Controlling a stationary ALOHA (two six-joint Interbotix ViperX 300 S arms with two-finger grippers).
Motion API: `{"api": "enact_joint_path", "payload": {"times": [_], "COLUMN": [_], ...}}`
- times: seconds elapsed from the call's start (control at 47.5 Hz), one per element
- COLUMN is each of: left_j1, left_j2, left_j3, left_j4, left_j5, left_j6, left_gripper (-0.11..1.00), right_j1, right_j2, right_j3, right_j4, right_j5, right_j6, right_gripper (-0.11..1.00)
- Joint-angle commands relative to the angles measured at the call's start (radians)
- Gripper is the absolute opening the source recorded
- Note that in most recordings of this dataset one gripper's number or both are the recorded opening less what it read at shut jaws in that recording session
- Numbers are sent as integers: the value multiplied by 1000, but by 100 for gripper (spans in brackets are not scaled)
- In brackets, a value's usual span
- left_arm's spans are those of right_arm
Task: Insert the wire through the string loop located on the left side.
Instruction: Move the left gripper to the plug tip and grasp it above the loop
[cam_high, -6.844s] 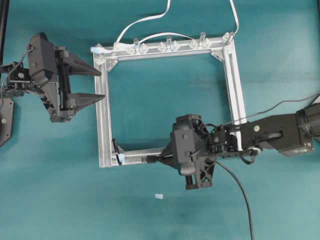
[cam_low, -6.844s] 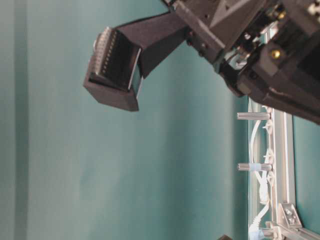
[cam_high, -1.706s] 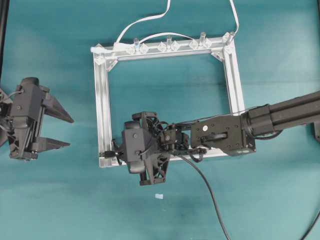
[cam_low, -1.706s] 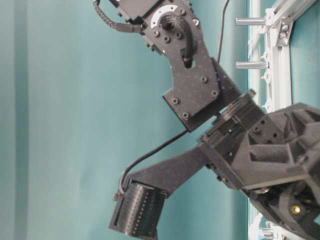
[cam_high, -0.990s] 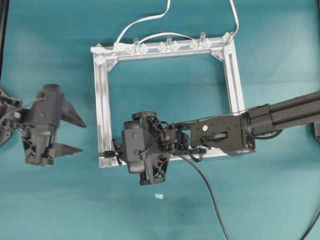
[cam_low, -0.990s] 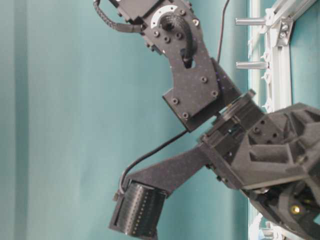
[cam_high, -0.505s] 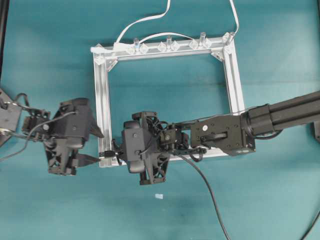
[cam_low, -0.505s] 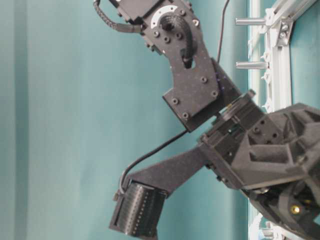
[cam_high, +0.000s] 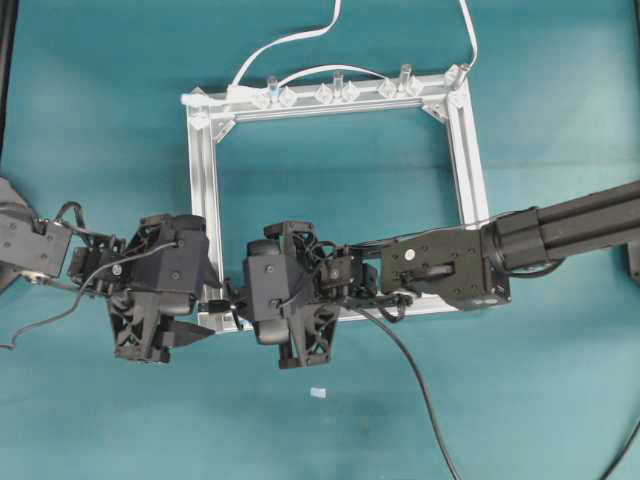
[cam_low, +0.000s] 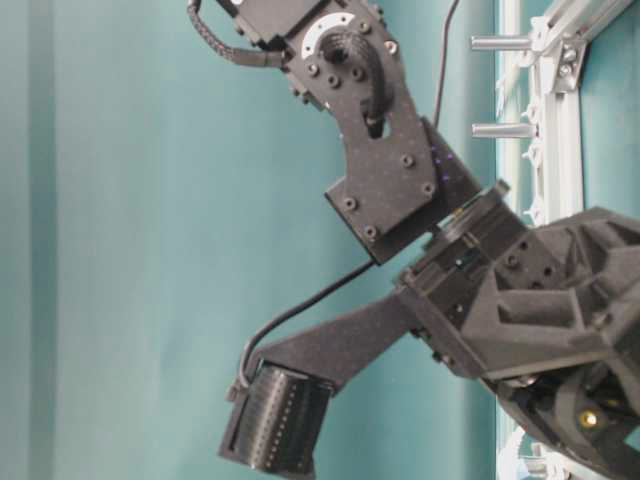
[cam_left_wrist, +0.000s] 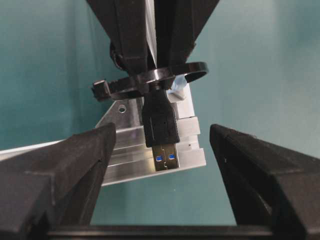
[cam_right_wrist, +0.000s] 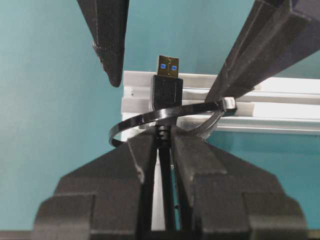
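while right hand slanted down, left hand agape

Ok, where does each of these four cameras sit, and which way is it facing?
Overhead: above, looking down on the frame and both arms.
Table-level: low beside the frame, image turned sideways; shows the right arm.
Left wrist: between open left fingers, facing the plug poking through the string loop.
Right wrist: behind the right gripper, which clamps the wire.
Both wrist views share plug and loop.
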Motion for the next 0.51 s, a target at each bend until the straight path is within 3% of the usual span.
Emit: {"api": "enact_joint_path", "payload": {"times": [0.0,0.358,0.421,0.484], "left_j1": [-5,-3,-3,-5], "left_j2": [-2,26,25,21], "left_j3": [-21,-23,-23,-25], "left_j4": [0,-2,-2,-2], "left_j5": [-8,-14,-14,-14], "left_j6": [-8,-54,-54,-55], "left_gripper": [81,76,70,55], "right_j1": [0,0,0,0], "right_j2": [-23,-21,-23,-23], "right_j3": [-21,-21,-18,-17], "right_j4": [-3,-2,-2,-2], "right_j5": [-5,-3,-5,-3], "right_j6": [-2,-2,-3,-3], "right_gripper": [11,11,11,11]}}
